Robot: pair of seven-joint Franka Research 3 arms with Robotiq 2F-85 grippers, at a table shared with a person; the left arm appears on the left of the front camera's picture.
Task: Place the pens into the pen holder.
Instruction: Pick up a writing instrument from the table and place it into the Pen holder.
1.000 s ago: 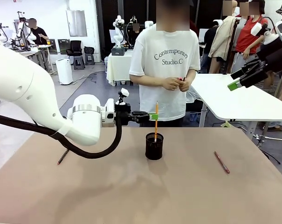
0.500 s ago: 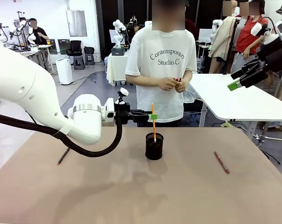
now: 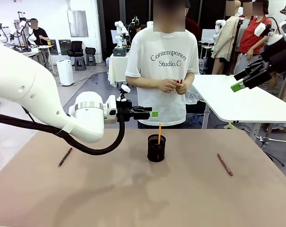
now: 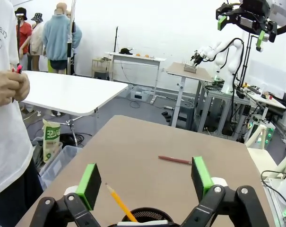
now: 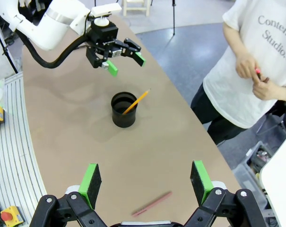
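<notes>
Pencil (image 3: 159, 133) leans in pen holder (image 3: 156, 150) — left gripper (image 3: 151, 114), fingers spread, near its tip — withdraw straight, without brushing it.

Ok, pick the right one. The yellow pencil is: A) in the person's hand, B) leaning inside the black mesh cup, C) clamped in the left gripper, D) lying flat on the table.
B: the pencil leans inside the cup, its upper end sticking out over the rim, and the left gripper is open and apart from it.
</notes>
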